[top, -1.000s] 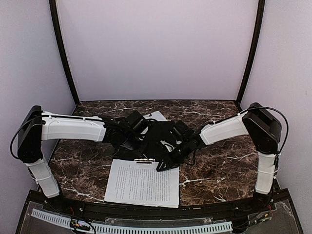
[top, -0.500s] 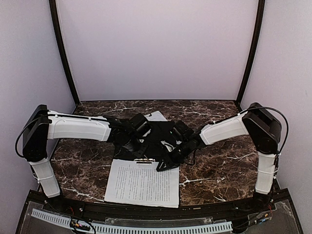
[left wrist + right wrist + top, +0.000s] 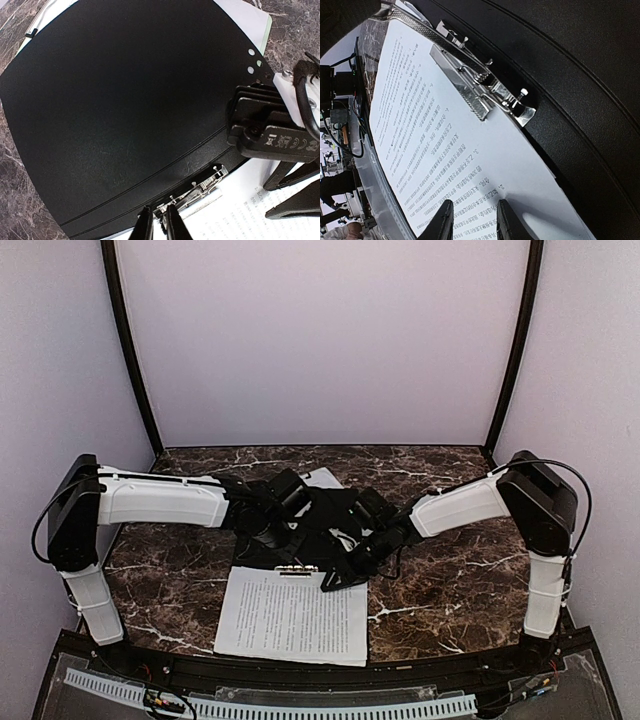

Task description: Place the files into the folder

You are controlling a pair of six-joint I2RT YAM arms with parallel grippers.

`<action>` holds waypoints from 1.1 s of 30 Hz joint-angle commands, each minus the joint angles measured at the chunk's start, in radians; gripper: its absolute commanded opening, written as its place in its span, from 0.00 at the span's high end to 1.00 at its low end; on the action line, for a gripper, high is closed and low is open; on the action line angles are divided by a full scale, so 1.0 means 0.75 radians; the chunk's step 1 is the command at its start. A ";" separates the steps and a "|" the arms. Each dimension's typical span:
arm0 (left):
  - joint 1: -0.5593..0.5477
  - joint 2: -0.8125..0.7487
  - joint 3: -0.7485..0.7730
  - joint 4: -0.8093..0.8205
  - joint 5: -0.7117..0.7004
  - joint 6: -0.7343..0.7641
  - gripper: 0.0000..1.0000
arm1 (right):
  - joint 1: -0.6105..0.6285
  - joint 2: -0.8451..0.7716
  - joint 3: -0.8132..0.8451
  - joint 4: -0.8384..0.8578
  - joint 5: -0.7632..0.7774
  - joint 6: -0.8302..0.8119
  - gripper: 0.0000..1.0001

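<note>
I see the white printed sheet (image 3: 292, 615) at the dark marble table's (image 3: 450, 580) near edge, its top edge meeting the open black-lined folder (image 3: 125, 100). The left gripper (image 3: 160, 224) is nearly pressed together at the metal clip (image 3: 192, 192), and I can't tell if it grips. The right gripper (image 3: 472, 220) is slightly spread over the sheet.

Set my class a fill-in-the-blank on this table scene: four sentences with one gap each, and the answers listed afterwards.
1. The printed sheet nearest the arm bases is pinned at its top edge by a metal ____.
2. The folder lies open, and its inside is ____.
3. The table top is dark ____ with white veins.
4. The right gripper is over the printed sheet with ____ between its fingers.

Missing words: clip; black; marble; nothing
</note>
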 commanded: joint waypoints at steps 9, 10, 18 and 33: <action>-0.005 0.011 0.008 -0.046 -0.014 -0.028 0.86 | -0.002 0.033 -0.040 -0.027 0.054 -0.008 0.71; -0.004 0.010 0.008 -0.049 -0.014 -0.030 0.86 | -0.002 0.033 -0.039 -0.027 0.053 -0.008 0.71; -0.005 0.010 0.003 -0.056 -0.001 -0.041 0.88 | -0.002 0.033 -0.033 -0.033 0.053 -0.009 0.71; -0.001 0.010 -0.010 -0.054 0.034 -0.085 0.87 | -0.002 0.033 -0.036 -0.033 0.055 -0.010 0.71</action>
